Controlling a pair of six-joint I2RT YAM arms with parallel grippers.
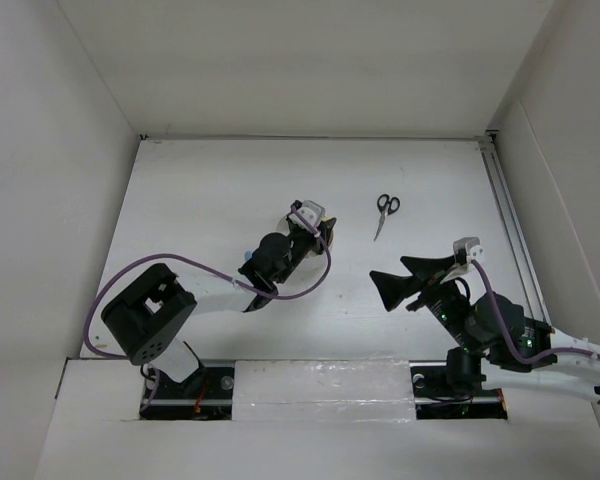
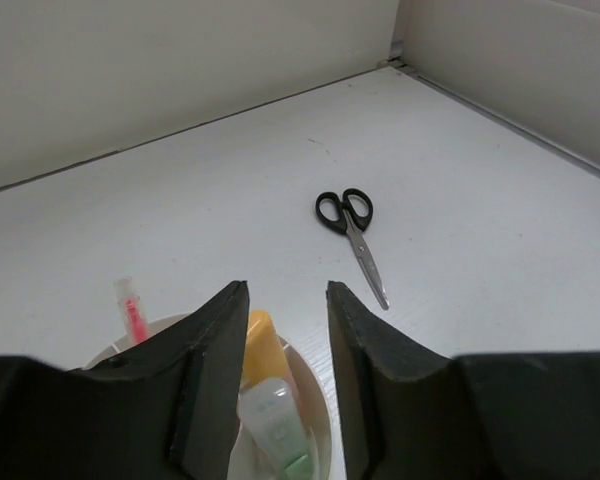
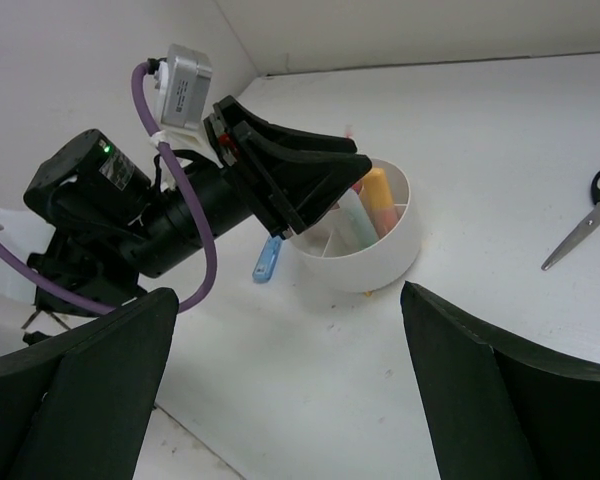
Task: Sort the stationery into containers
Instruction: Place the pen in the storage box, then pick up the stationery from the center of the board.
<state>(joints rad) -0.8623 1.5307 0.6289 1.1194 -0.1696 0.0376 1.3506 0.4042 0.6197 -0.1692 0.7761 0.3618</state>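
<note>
Scissors [image 2: 355, 228], one pair, lie near one organizer [image 3: 372, 256].

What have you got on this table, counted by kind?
Scissors: 1
Pens: 1, the pink pen
Markers: 3, the orange marker, the pale green marker and the blue marker
White organizer: 1
Total: 6 in sight; the robot's hand may hide more in the organizer.

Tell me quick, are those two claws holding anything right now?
Left gripper: slightly open, holding nothing, over the organizer.
Right gripper: wide open, empty.
</note>
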